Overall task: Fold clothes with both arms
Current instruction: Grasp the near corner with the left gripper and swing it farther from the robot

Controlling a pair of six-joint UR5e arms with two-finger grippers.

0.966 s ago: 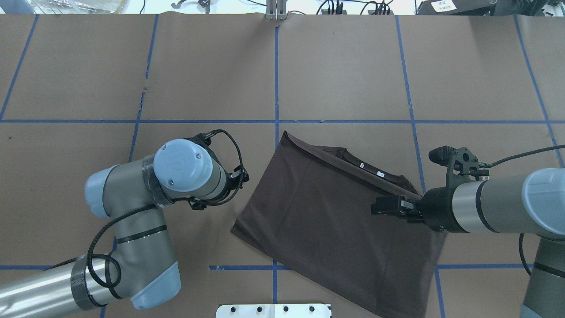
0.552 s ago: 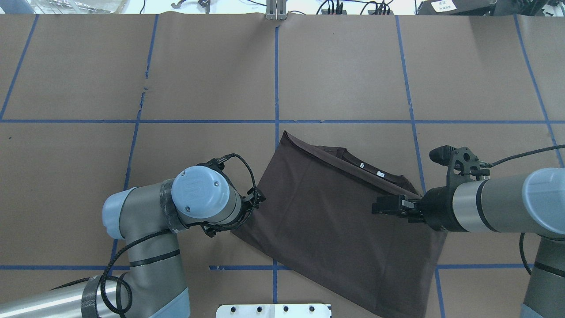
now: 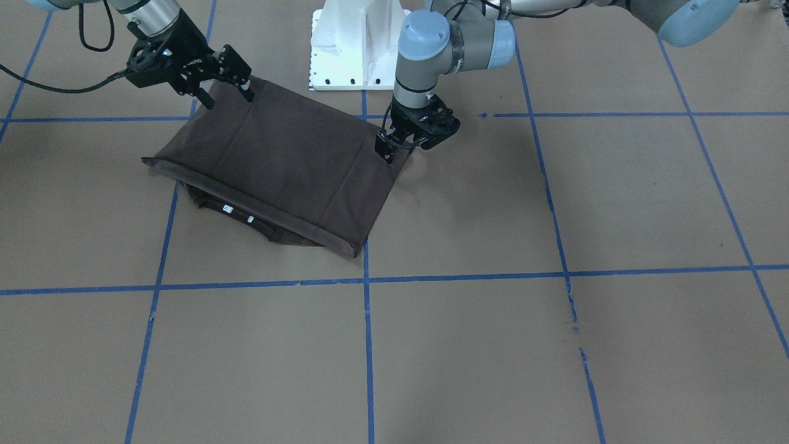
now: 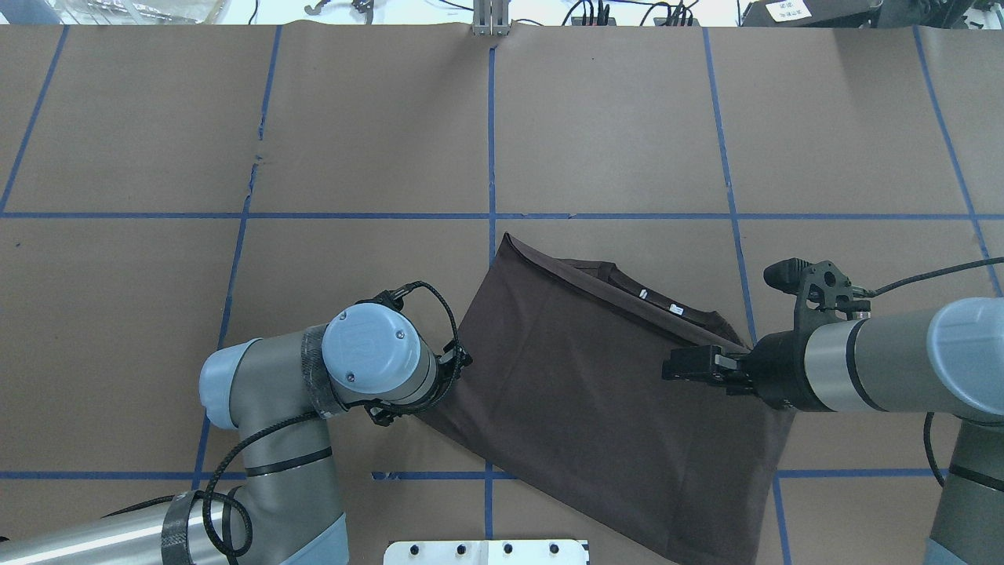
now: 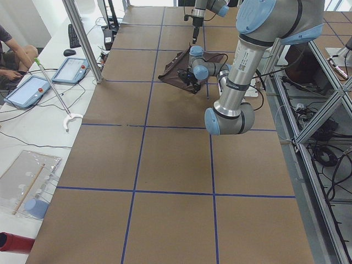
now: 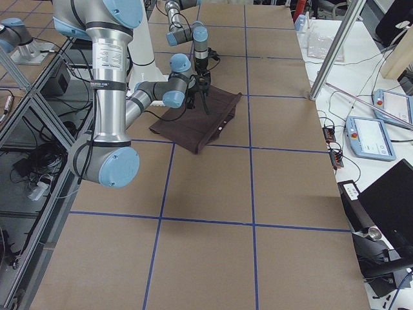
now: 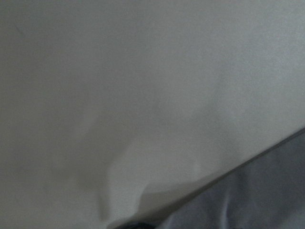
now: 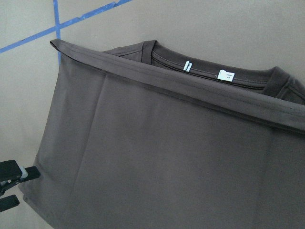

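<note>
**Two grippers at opposite ends of a half-folded shirt**

The dark brown-grey cotton T-shirt (image 4: 580, 392) lies folded on the brown paper-covered table (image 4: 627, 118), its ribbed collar (image 8: 205, 67) showing past the folded edge. Our black right gripper (image 3: 229, 98) hovers over one end, fingers spread, holding nothing. Our black left gripper (image 3: 394, 148) points down at the opposite corner. It is apart, not pinching cloth, though the silver-grey left arm (image 4: 369, 369) hides it from above and its wrist view is a blur. If it catches only the top layer, the fold could peel open or drag askew.

1 tee (image 4: 580, 392), 2 arms (image 4: 267, 400).
</note>
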